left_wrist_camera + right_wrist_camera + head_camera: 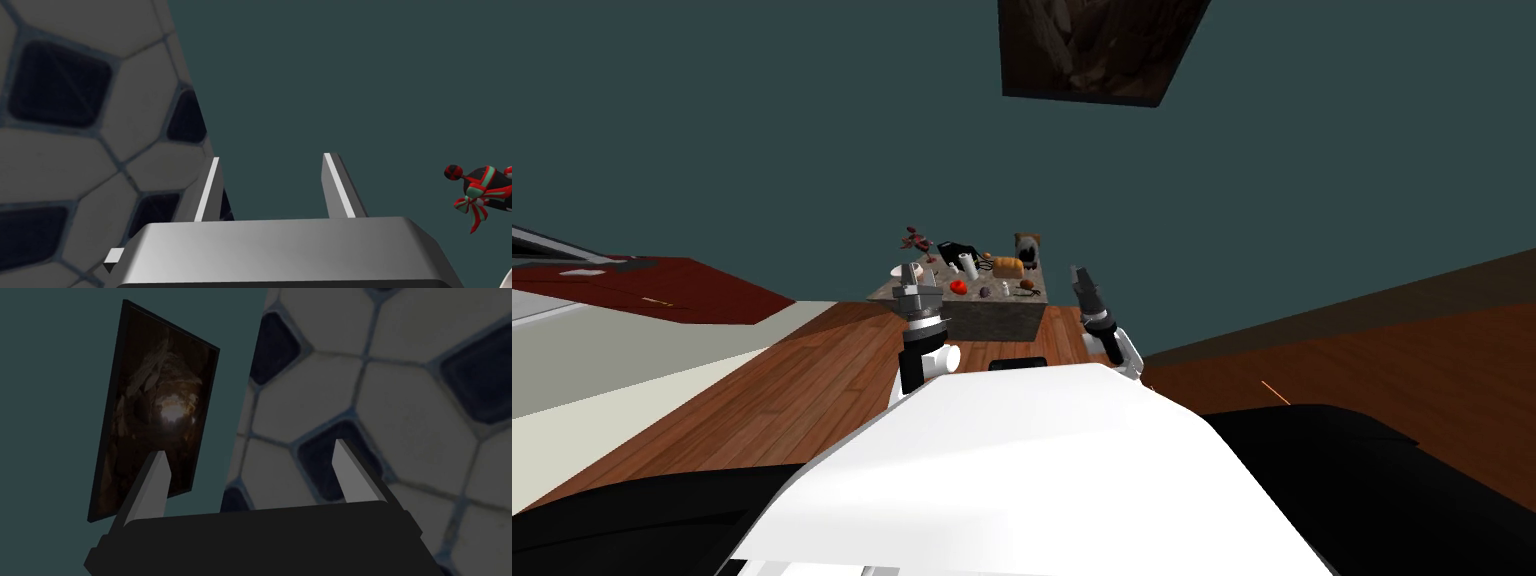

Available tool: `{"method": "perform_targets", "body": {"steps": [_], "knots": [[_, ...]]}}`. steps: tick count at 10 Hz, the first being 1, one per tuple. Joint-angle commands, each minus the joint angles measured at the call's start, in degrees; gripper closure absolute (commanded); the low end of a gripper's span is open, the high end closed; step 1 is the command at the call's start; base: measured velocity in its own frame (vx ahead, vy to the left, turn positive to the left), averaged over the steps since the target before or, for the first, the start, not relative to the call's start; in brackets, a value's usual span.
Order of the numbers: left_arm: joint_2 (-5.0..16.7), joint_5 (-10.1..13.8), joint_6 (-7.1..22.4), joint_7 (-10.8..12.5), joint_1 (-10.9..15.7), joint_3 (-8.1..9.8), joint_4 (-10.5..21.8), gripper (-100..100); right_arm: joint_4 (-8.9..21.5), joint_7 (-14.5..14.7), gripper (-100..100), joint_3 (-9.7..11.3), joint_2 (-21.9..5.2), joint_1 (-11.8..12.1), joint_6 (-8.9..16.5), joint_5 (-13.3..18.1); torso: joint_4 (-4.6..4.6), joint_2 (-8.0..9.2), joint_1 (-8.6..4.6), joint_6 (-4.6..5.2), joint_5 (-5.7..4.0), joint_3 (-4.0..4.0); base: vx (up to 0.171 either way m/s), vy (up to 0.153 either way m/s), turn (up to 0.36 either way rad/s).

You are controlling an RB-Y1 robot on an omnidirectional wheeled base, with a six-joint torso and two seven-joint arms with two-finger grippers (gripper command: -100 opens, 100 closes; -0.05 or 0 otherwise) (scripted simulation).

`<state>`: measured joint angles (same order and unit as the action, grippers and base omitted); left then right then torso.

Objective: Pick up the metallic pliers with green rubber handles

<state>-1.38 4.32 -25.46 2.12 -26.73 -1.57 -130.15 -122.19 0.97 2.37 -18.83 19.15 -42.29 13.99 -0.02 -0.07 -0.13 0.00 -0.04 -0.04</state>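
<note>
Left hand (916, 272) is raised with its fingers wide apart, just short of the grey tabletop's (992, 316) near left edge; the right hand (1078, 272) is at three o'clock from it, off the near right corner, fingers also wide. Among the small clutter, a thin dark shape at four o'clock from the tabletop's middle may be the pliers (1034, 293), though too small to be sure.

Uneven light across the three views. Wall (762, 120) flat dark teal. Table (992, 315) top lit, front face shaded. Wood floor (812, 370) brighter left, darker right. Wide-lens splay toward head view's corners. Left gripper (272, 185) catches white edge highlights; right gripper (250, 478) duller, grey.
</note>
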Motion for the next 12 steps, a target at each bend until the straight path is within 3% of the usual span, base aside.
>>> {"method": "perform_targets", "body": {"steps": [1,2,3,4,5,6,7,8,11,12], "knots": [[0.0,0.0,0.0,0.0,0.0,0.00,0.0,0,0.5,-0.7,-100,0.0,-1.3,-0.8,-0.4,1.7,0.00,0.00,0.00,0.00,0.00,0.00,0.017,-0.023,-0.031],[0.0,0.0,0.0,0.0,0.0,0.00,0.0,0,1.7,-1.8,-100,0.4,-3.7,-2.5,-1.3,4.1,0.00,0.02,0.04,-0.01,0.01,0.01,0.014,-0.027,-0.072],[0.0,0.0,0.0,0.0,0.0,0.00,0.0,0,1.7,-1.8,-100,0.4,-3.7,-2.5,-1.3,4.9,0.00,0.02,0.02,0.00,0.01,0.01,0.013,-0.020,-0.030],[0.0,0.0,0.0,0.0,0.0,0.00,0.0,0,3.1,-2.9,-100,1.0,-6.2,-4.3,-2.2,7.1,0.00,0.03,0.05,-0.01,0.01,0.02,0.015,-0.018,-0.067],[0.0,0.0,0.0,0.0,0.0,0.00,0.0,0,3.1,-2.9,-100,1.0,-6.2,-4.3,-2.2,8.2,0.00,0.02,0.05,0.00,0.01,0.01,0.014,-0.013,-0.029],[0.0,0.0,0.0,0.0,0.0,0.00,0.0,0,4.5,-4.0,-100,1.8,-8.6,-6.2,-3.1,10.2,0.01,0.03,0.08,-0.01,0.01,0.02,0.016,-0.013,-0.069],[0.0,0.0,0.0,0.0,0.0,0.00,0.0,0,4.5,-4.0,-100,1.8,-8.6,-6.2,-3.1,11.7,0.00,0.02,0.08,0.00,0.02,0.01,0.016,-0.007,-0.032],[0.0,0.0,0.0,0.0,0.0,0.00,0.0,0,6.0,-5.2,-100,2.7,-11.0,-8.3,-4.1,13.6,0.00,0.03,0.10,-0.01,0.02,0.02,0.017,-0.004,-0.064],[0.0,0.0,0.0,0.0,0.0,0.00,0.0,0,7.5,-6.3,-100,3.7,-13.4,-10.4,-5.0,18.8,0.00,-0.01,0.14,-0.01,0.03,-0.01,0.021,0.002,-0.042],[0.0,0.0,0.0,0.0,0.0,-0.01,0.0,0,9.1,-7.5,-100,4.8,-15.7,-12.6,-5.9,20.5,0.00,0.01,0.15,-0.01,0.03,0.00,0.028,0.008,-0.048]]}}
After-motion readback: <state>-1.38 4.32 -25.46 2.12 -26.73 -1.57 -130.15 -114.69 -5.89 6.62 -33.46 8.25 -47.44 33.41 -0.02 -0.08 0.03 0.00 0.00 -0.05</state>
